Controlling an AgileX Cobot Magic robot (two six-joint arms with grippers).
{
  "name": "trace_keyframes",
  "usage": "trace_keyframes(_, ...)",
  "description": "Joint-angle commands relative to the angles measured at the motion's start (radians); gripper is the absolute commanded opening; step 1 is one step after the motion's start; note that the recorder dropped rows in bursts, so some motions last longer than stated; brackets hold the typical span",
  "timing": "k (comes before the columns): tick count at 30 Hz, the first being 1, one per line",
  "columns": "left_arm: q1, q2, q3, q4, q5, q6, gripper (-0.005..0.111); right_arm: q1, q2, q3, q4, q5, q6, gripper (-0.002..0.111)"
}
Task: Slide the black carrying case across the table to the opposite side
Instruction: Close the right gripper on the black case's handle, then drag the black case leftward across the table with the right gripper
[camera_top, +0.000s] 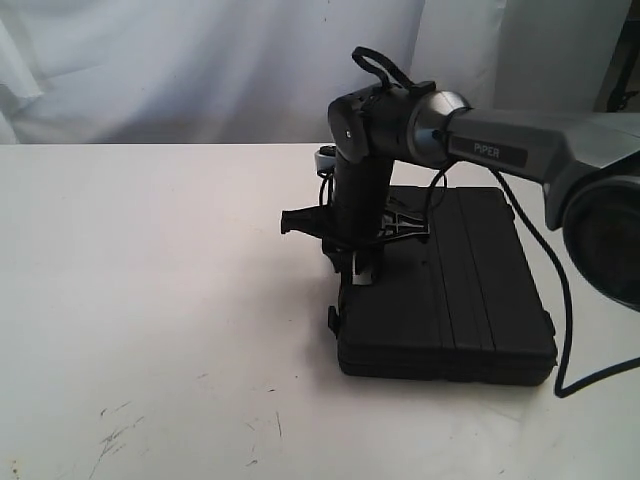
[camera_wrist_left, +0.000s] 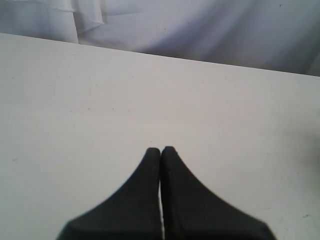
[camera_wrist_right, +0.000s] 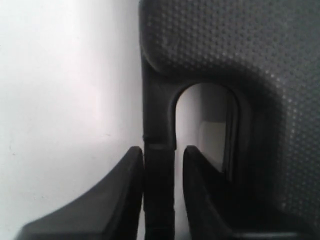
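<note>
**Position.** The case (camera_top: 470, 300) lies flat on the white worktop (camera_top: 150, 300), right of centre in the exterior view. Its lid is up and its ribs run from the upper to the lower part of the frame. The handle edge faces frame left, toward the wide bare stretch of worktop.

**Governing relation.** The right fingers (camera_wrist_right: 122, 195) stand over that left-hand edge, pointing down, with the handle bar (camera_wrist_right: 159, 200) between them. One finger is outside the case, over the worktop; the other sits inside the handle cutout (camera_wrist_right: 205, 115). The bar runs in line with the gap between them, so they would close across its thin dimension.

**Right fingers.** They are spread about the bar, not pinching it. The outer finger appears to touch the bar, and a thin light gap shows between the bar and the inner finger.

**Left fingers** (camera_wrist_left: 145, 200). They are pressed together with nothing between them, over bare worktop. No part of the case shows in the left wrist view, and that arm is absent from the exterior view. The right arm (camera_top: 520, 145) is therefore the nearer one — the only one at the case.

**Assessment.** The step in hand is judged to be securing the handle. Travel would most likely be toward frame left, the handle leading. Because the hold is at one edge only, the case may swing about the fingers as it slides — a point to watch.
</note>
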Motion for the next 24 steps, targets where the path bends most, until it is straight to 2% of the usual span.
trace_keyframes(1,0.001,-0.005,0.005,0.003,-0.005,-0.003,0.0,0.002,-0.006,-0.008,0.033,0.0,-0.001,0.006)
trace_keyframes(2,0.001,-0.005,0.005,0.003,-0.005,-0.003,0.0,0.002,-0.006,-0.008,0.053,0.0,-0.003,0.0)
trace_keyframes(12,0.001,-0.005,0.005,0.003,-0.005,-0.005,0.0,0.054,-0.006,-0.008,0.122,-0.035,0.015,0.0)
trace_keyframes(24,0.001,-0.005,0.005,0.003,-0.005,-0.002,0.0,0.134,-0.006,-0.01,0.167,-0.166,0.086,0.0)
